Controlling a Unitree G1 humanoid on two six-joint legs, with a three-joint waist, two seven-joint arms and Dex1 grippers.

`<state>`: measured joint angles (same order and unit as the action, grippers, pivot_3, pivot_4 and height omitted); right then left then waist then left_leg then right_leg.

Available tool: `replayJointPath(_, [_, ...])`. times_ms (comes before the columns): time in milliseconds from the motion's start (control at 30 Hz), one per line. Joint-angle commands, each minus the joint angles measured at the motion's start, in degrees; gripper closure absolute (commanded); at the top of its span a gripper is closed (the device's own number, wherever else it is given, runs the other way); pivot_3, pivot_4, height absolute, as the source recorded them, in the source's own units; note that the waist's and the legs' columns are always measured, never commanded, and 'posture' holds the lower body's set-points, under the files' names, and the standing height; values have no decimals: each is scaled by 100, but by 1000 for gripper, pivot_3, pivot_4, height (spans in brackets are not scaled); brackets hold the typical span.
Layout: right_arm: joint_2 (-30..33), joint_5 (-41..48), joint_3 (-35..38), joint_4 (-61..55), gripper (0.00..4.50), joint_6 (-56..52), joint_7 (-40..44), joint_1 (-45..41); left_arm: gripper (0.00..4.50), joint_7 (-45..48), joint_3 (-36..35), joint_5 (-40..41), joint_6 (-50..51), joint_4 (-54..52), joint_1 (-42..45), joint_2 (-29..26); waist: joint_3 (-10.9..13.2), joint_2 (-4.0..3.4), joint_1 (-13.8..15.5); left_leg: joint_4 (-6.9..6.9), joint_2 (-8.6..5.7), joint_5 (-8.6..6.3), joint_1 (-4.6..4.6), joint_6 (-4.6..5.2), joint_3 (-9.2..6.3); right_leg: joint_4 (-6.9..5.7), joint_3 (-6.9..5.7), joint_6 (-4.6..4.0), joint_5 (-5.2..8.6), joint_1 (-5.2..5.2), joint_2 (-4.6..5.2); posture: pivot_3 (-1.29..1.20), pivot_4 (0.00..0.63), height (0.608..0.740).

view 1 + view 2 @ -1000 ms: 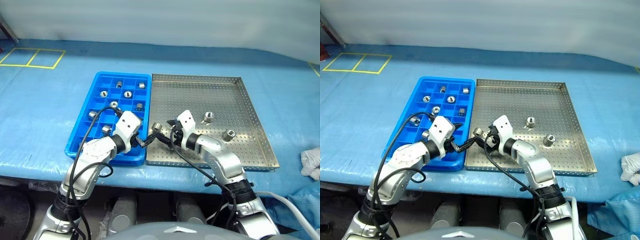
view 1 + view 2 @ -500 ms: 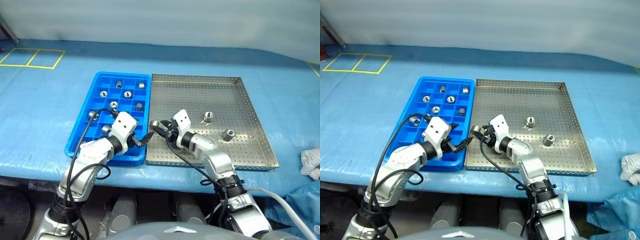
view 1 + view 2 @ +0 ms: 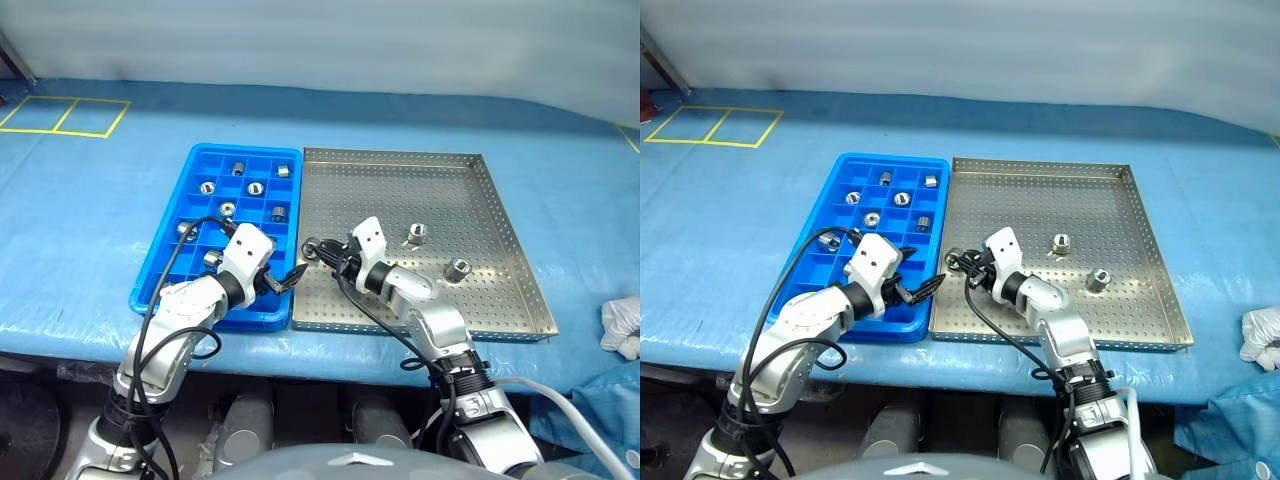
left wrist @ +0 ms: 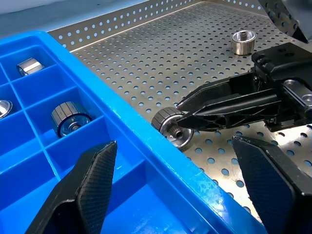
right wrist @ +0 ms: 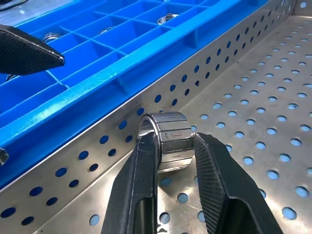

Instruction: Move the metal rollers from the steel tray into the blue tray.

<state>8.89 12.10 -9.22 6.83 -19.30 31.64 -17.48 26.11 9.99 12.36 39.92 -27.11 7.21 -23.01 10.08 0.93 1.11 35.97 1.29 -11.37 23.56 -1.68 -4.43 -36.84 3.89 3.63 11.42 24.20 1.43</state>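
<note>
I have my right gripper (image 5: 168,146) closed around one metal roller (image 5: 170,139) at the steel tray's (image 3: 470,200) left rim, beside the blue tray (image 3: 200,200). In the right wrist view the two black fingers (image 5: 141,175) press on the roller's two ends, so I read this as a firm pinch and not just a touch. The roller lies on its side, its long axis running roughly across the fingers and along the perforated rim, which stands just behind it.

My left gripper (image 4: 180,185) hangs over the near right corner of the blue tray with its fingers spread wide and nothing between them. From its wrist view I see the held roller just past the blue wall, with the right arm's fingers coming in from the tray side.

What matters for the next move, as I judge it: the blue tray lies directly left of the held roller, across both the steel rim and the blue wall. The roller has to come up over both before it goes sideways. The right arm is the one that has it; the left is close enough to receive a hand-over, if that is the plan.

Two more rollers (image 3: 417,234) sit well apart further right on the steel floor. Several already rest in the blue tray's far compartments.
</note>
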Motion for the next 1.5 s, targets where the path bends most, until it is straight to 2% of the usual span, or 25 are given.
replayJointPath(33, [21, 43, 141, -427, 3770, 55, -77, -91, 365, -53, -196, 87, 22, -384, -73, -17, 0, 0, -2, 0, 0, 0, 0, 0, 0, 0, 0, 0, 0, 0, 0, 204, 150, 740])
replayJointPath(233, [24, 264, 157, -1126, 3770, -123, 6, -355, 365, -230, -507, 296, 333, -1117, -520, -35, 2, -2, 0, -7, 3, 0, 4, 0, 1, -1, 1, -2, 1, 10, 0, 258, 150, 740])
replayJointPath(400, [-149, 311, -115, -1041, 3770, -228, 216, -828, 365, -727, -949, 170, 510, -1563, -864, 71, 2, -2, 75, -7, 8, 0, -1, 0, -1, -8, -2, -6, 3, 10, -7, 340, 150, 740])
replayJointPath(567, [-489, 169, -361, -268, 3770, 10, 389, -1253, 365, -1367, -1273, 13, 619, -1783, -1108, 411, 1, -2, 282, -14, 9, 0, 1, 0, -3, -4, -6, -12, 6, 12, -8, 427, 150, 740])
replayJointPath(800, [-840, -125, -424, 1360, 3770, 515, 466, -1850, 365, -1560, -1276, -39, 704, -2108, -1661, 413, 2, -2, 692, -28, 9, 1, 2, -2, 0, -3, -6, -18, 9, 23, -8, 515, 150, 740])
replayJointPath(1000, [-898, -392, -425, 2091, 3770, 557, 380, -2098, 365, -1629, -1228, -52, 697, -2184, -1795, 439, 1, -3, 971, -39, 10, 2, 1, -8, 0, -3, -9, -24, 13, 30, -10, 526, 150, 740])
replayJointPath(1067, [-877, -510, -434, 2084, 3046, 655, 282, -2081, 365, -1621, -1192, -38, 691, -2167, -1781, 438, 1, -3, 1050, -44, 10, 2, 1, -11, 1, -3, -9, -27, 15, 33, -10, 511, 150, 740])
replayJointPath(1200, [-811, -458, -255, 1676, 1891, 701, 186, -1913, 365, -1521, -1049, -20, 671, -1995, -1606, 398, 1, -3, 1159, -46, 13, 1, 4, -39, 0, -2, -12, -29, 17, 36, -12, 465, 150, 740])
replayJointPath(1367, [-687, -437, -185, 1248, 204, 574, 142, -1694, 365, -1392, -939, -16, 658, -1773, -1358, 361, 1, -3, 1182, -45, 14, -2, 7, -51, 3, 3, -12, -28, 17, 38, -12, 417, 150, 740])
replayJointPath(1400, [-663, -435, -175, 1157, 26, 556, 127, -1644, 365, -1351, -912, -8, 656, -1724, -1286, 348, 1, -3, 1169, -45, 15, -2, 8, -52, 3, 4, -12, -29, 17, 39, -12, 399, 150, 740])
replayJointPath(1500, [-633, -424, -153, 958, 26, 498, 80, -1546, 365, -1268, -868, 8, 650, -1623, -1143, 319, 1, -3, 1117, -46, 21, -2, 8, -54, 2, 2, -14, -31, 19, 40, -18, 385, 150, 740])
